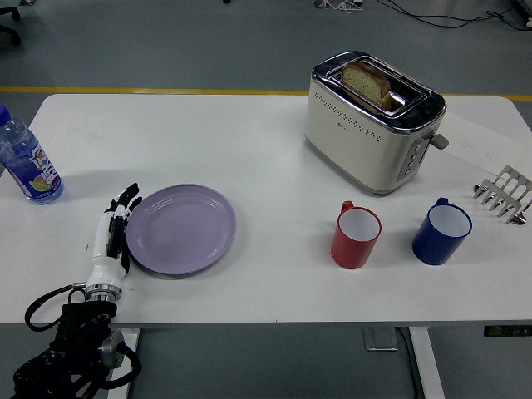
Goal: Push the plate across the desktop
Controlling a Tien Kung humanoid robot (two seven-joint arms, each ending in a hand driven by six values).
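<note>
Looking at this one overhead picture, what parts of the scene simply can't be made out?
- Head view: the water bottle is cut off by the left edge; its cap is only partly seen.
- The left hand lies side-on against the purple plate; whether its palm touches the rim is hidden.
- The right arm is outside the picture.
- The bread sits in the toaster; its lower part is hidden by the slot.
- The toaster's print is too small to read.

left hand (110, 238) against lilac plate (181, 229), white table (249, 158)

left robot hand (114, 233) | fingers straight, edge-on, pointing away | black arm at lower left corner
</note>
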